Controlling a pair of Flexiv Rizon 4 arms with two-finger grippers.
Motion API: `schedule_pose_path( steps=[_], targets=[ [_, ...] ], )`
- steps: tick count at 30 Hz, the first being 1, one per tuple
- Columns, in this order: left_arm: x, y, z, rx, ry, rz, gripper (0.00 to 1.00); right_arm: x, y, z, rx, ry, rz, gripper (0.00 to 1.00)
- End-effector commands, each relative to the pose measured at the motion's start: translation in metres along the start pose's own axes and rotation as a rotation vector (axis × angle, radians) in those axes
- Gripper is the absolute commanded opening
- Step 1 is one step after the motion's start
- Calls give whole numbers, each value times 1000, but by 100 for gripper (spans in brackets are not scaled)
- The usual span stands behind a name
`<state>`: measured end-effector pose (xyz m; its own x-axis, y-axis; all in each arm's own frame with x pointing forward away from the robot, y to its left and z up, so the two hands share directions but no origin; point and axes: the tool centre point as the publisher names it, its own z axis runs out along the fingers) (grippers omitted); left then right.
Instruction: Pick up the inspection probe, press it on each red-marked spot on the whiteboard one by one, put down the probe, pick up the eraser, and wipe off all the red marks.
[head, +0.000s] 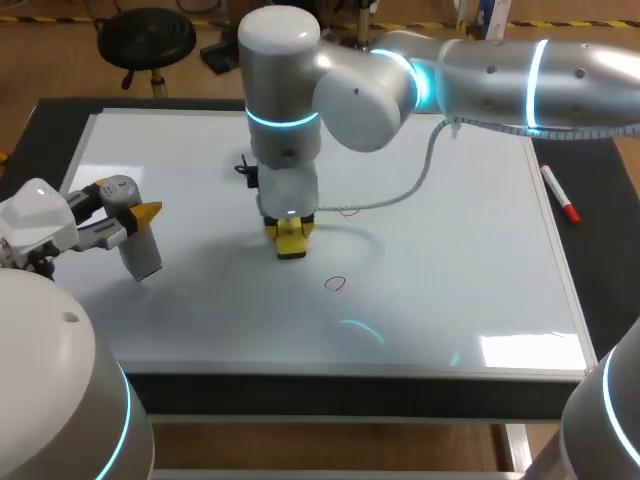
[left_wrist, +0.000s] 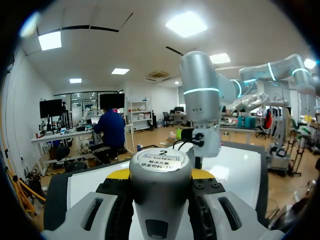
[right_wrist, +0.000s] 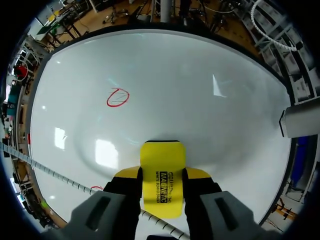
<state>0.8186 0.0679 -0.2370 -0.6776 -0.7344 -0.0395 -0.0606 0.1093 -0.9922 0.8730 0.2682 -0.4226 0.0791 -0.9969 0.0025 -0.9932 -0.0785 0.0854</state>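
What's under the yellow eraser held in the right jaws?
Plain whiteboard shows all around the eraser. Whatever lies directly beneath it, including any red mark, is covered. One red circle sits uncovered ahead of it.

The whiteboard (head: 450, 250) is gleaming glossy and smooth, the yellow eraser (right_wrist: 162, 175) is looking like smooth plastic, the grey probe (head: 141, 253) matt.

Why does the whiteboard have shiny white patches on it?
Head view: the glossy whiteboard likely mirrors ceiling lights near its front right corner; right wrist view: similar glare beside the eraser in the right claw; left wrist view shows bright ceiling lights.
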Motion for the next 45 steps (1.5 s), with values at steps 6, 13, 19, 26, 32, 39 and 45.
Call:
schedule_pose_path(
  steps=[6,13,19,26,32,39,45],
  targets=[
    [1,-1,2,0,-5,2,0,41,6,5,4,11,31,0],
    [1,-1,2,0,-5,2,0,47,5,1,9,8,39,0],
    [1,-1,2,0,-5,2,0,46,4,-12,9,-6,33,0],
    [1,-1,2,0,-5,2,0,58,-9,-35,19,-26,45,0],
    [1,-1,2,0,-5,2,0,94,-23,-48,24,-44,127,0],
    [1,-1,2,0,-5,2,0,157,-27,-54,33,-42,285,0],
    [1,-1,2,0,-5,2,0,207,-20,-55,31,-39,426,0]
  ],
)
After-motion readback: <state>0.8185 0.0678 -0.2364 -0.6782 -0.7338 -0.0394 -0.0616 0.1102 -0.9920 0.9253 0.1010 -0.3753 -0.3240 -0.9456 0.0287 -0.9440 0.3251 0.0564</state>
